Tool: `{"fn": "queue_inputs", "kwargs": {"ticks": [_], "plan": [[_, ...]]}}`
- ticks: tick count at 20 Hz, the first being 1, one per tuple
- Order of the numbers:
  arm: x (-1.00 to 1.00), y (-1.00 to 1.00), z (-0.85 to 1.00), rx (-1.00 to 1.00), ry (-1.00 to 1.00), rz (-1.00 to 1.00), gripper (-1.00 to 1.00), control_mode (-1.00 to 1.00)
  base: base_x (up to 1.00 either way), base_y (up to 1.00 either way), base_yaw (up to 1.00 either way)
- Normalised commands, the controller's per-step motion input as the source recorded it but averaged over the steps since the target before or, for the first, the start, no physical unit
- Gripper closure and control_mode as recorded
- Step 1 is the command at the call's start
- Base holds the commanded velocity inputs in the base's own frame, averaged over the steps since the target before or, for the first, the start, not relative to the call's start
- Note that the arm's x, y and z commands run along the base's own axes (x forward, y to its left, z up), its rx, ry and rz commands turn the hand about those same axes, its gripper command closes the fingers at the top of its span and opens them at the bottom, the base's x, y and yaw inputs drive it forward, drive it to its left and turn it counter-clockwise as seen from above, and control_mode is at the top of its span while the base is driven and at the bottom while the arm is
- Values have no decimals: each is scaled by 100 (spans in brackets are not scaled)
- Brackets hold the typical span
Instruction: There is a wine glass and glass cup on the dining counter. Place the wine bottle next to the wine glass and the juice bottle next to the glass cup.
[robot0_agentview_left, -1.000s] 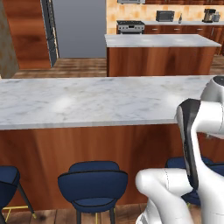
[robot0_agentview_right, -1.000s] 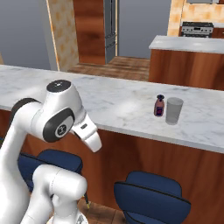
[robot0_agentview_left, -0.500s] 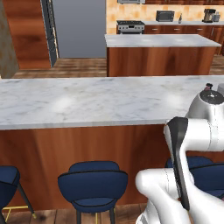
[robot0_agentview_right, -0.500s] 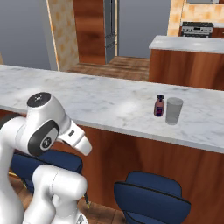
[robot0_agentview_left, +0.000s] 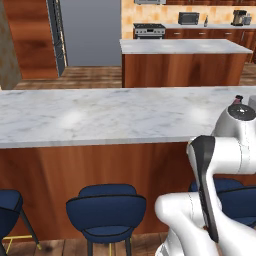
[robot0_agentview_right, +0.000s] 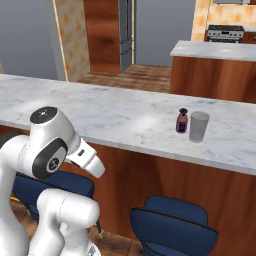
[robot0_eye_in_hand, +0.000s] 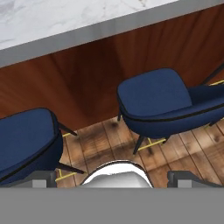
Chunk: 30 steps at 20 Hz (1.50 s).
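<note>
The small dark-red juice bottle (robot0_agentview_right: 182, 121) stands upright on the dining counter (robot0_agentview_right: 100, 110), touching or nearly touching the greyish glass cup (robot0_agentview_right: 199, 126) to its right. In the left base view only the juice bottle's cap (robot0_agentview_left: 238, 98) peeks out behind my arm. The arm is folded low in front of the counter (robot0_agentview_left: 100, 115), well away from both. My gripper (robot0_eye_in_hand: 116, 178) points down at the stools and floor, its fingertips (robot0_eye_in_hand: 43, 178) wide apart and nothing between them. The wine bottle and the wine glass are out of view.
Blue stools (robot0_agentview_right: 172, 222) (robot0_agentview_left: 106, 205) (robot0_eye_in_hand: 157, 98) stand along the counter's wood front, close under my hand. A marble-topped island (robot0_agentview_left: 180, 47) sits beyond the counter, with a stove and cabinets along the back wall and wooden floor between.
My arm has folded down and sunk lower in front of the counter. The juice bottle and glass cup have not moved.
</note>
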Motion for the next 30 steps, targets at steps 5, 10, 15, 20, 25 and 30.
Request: {"fn": "queue_inputs", "kwargs": {"ticks": [5,10,15,20,25,30], "plan": [[0,0,0,0,0,0,-100,100,-3,0,0],[0,0,0,0,0,0,-100,100,-40,7,6],[0,0,0,0,0,0,-100,100,-57,14,1],[0,0,0,0,0,0,-100,100,-54,22,0],[0,0,0,0,0,0,-100,100,-69,15,-12],[0,0,0,0,0,0,-100,100,0,11,-94]]}}
